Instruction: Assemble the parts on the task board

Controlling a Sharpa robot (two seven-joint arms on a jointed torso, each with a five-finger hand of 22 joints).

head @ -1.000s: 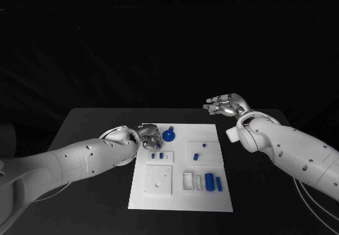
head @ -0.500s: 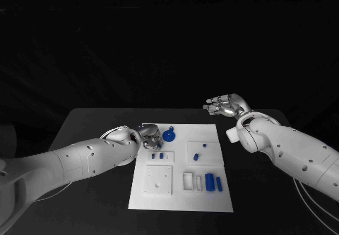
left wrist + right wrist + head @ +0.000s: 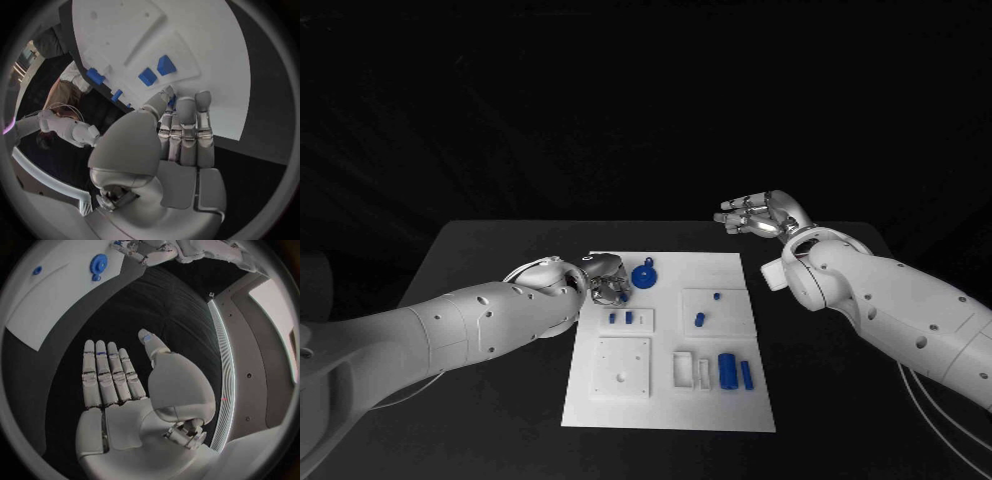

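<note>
Both arms raised: left hand (image 3: 604, 281) over task board (image 3: 733, 400), right hand (image 3: 759, 215) open.

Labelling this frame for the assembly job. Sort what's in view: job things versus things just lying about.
Job things:
task board
round blue part
small blue parts
blue cylinder parts
left robot hand, at the board's far left corner
right robot hand, raised, empty

Lying about:
black table
</note>
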